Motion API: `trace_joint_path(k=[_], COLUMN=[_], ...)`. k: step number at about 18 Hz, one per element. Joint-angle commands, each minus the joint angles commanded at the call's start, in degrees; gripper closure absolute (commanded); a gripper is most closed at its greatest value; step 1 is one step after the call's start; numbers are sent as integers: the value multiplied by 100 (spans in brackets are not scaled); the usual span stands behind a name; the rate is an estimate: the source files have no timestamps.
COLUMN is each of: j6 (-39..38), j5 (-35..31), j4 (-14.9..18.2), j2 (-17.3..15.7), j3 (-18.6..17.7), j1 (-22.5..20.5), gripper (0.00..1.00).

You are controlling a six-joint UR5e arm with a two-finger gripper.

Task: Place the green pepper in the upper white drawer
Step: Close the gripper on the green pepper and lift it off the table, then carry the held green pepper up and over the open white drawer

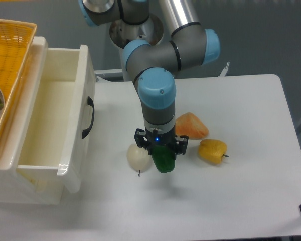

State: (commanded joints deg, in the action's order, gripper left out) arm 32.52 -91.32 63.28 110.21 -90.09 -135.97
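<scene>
One pincer (pixel 163 150) clamped on green pepper (pixel 164 158), upper white drawer (pixel 75 120) pulled out, nothing inside

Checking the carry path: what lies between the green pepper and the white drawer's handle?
The camera view shows a white onion-like vegetable beside the pepper; from there to the handle is bare table.

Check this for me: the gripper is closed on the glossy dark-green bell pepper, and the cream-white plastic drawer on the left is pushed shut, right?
Not quite. The gripper is closed on the glossy dark-green bell pepper, but the cream-white plastic drawer on the left is pulled open, its inside visible. The fixed camera view shows this.
</scene>
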Motion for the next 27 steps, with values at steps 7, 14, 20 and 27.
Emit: trace_joint_path(k=[7, 14, 20, 27], j6=[-61, -202, -413, -1045], j5=[-35, -35, 70, 333], j4=[35, 280, 799, 861], j2=[0, -290, -545, -887], j3=[149, 141, 158, 167], j1=[-26, -18, 123, 220], gripper=[51, 51, 51, 51])
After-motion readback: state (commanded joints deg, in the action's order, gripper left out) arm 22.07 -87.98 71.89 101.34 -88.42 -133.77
